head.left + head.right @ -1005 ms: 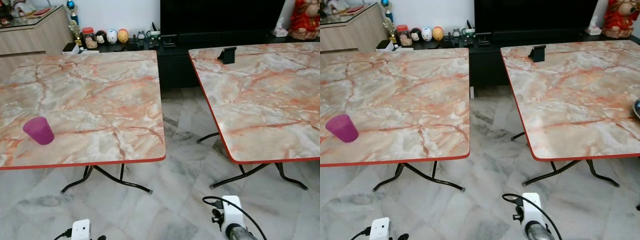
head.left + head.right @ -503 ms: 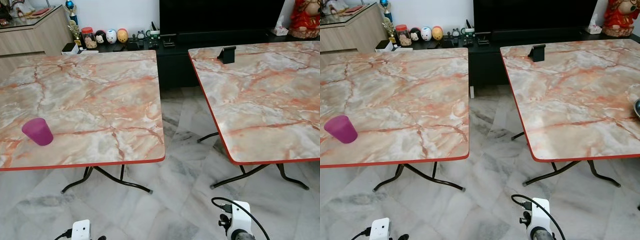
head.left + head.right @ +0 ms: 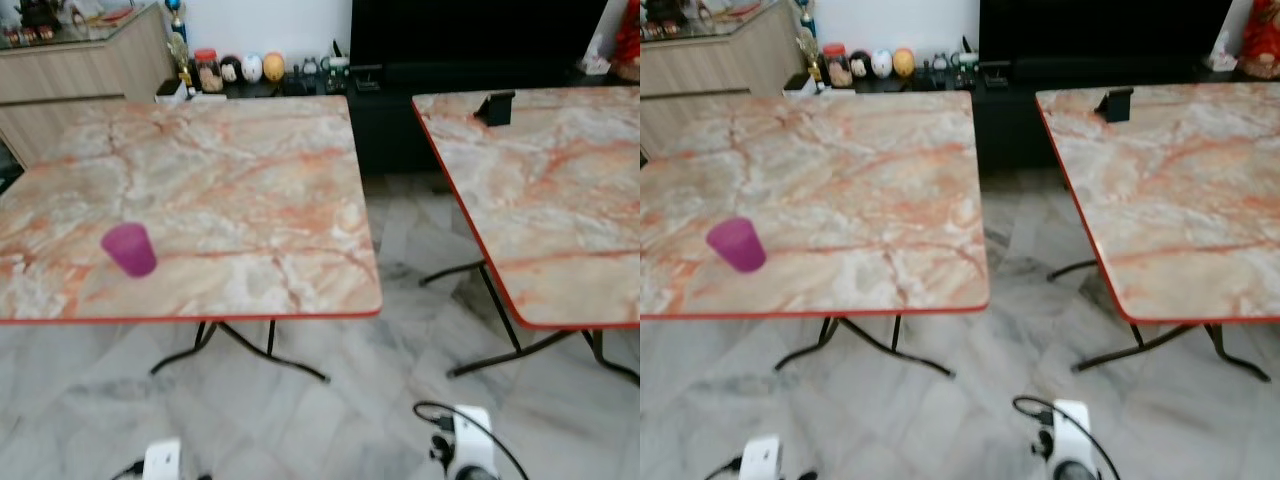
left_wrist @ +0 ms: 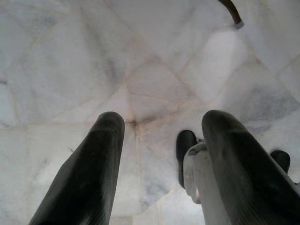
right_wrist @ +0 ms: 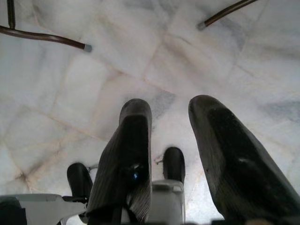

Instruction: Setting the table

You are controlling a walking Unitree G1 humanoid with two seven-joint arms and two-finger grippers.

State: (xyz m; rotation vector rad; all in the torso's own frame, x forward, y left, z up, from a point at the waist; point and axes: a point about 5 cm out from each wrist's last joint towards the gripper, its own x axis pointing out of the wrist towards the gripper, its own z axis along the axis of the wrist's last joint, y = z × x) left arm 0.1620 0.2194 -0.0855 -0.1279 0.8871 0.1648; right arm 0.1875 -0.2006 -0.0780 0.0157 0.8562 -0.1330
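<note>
A purple cup (image 3: 129,249) stands upright near the front left of the left marble table (image 3: 230,190). To its right is a second marble table (image 3: 560,200), separated by a gap of floor. Both arms hang low over the marble floor. In the left wrist view my left gripper (image 4: 161,136) is open, nothing between its black fingers (image 4: 89,173). The right gripper (image 5: 171,122) in the right wrist view is open too, with only floor beyond it. The wrists of both arms peek in at the bottom of the eye views, the left wrist (image 3: 162,462) and the right wrist (image 3: 462,450).
A small black stand (image 3: 495,107) sits at the far left corner of the right table. Behind the tables runs a dark TV console (image 3: 400,90) with figurines and a jar (image 3: 207,70). A wooden counter (image 3: 70,60) stands at far left. Folding table legs (image 3: 240,350) spread over the floor.
The camera has swung to the left, so the whole scene has shifted right in the eye views. The cup and tables stay put. The arms hang as before.
</note>
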